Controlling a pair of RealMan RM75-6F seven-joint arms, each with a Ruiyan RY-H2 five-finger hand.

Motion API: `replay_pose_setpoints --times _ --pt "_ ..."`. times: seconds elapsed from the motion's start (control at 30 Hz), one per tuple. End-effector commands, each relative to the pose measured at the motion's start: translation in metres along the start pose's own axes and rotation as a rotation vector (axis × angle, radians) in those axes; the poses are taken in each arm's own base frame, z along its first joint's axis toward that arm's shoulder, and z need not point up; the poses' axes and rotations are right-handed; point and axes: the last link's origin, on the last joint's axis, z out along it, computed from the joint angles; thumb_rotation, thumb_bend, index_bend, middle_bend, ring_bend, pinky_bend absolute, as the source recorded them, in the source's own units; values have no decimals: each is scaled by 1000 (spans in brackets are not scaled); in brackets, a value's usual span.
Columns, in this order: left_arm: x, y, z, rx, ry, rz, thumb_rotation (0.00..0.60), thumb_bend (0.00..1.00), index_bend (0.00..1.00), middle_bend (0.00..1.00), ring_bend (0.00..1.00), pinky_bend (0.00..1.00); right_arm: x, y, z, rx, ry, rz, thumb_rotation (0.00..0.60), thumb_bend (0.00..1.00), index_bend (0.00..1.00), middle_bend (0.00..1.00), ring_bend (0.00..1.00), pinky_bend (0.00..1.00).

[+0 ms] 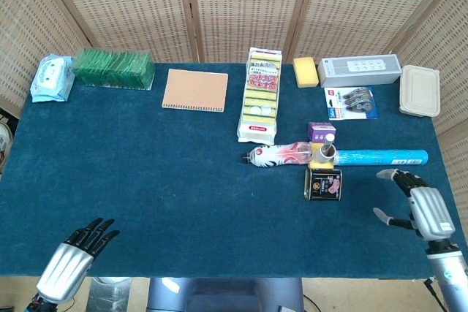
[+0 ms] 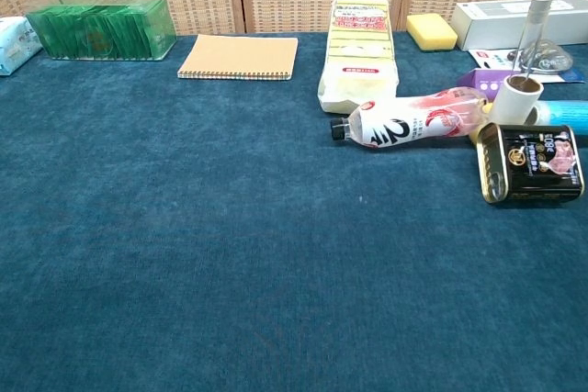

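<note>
The black tin [image 1: 323, 185] lies on its side on the blue table cloth [image 1: 168, 173], right of the middle, just below a small white tube [image 1: 326, 153] that stands upright. The right hand [image 1: 417, 206] hovers near the tin, a little to the right of it and not touching it; its fingers are spread apart and it holds nothing. Just above this hand a long blue tube [image 1: 380, 157] lies flat, with its left end at the white tube. A pink and white bottle [image 1: 279, 155] lies on its side to the left of the white tube, and a small purple box [image 1: 321, 132] sits just behind it. The left hand [image 1: 73, 254] is far away at the near left edge of the table, with its fingers stretched out and a little apart, holding nothing. At the back of the table lie a pack of sponges [image 1: 261, 94], a tan notebook [image 1: 194, 90] and a green box [image 1: 113, 68].
</note>
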Motion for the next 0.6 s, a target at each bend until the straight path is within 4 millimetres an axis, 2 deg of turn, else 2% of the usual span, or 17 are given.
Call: replay_pose_setpoints --times 0.03,0.47,0.6 --pt "-7 7 1 -23 -24 12 600 280 221 178 158 342 -24 0 35 -2 39 78 600 247 258 297 278 290" --pt "-11 15 -4 -48 -45 25 600 281 220 178 158 343 -41 3 89 -50 69 131 600 246 258 304 281 300" --pt "-11 16 -4 -47 -43 24 600 280 221 178 158 342 -49 1 100 -62 53 129 600 247 263 325 302 308"
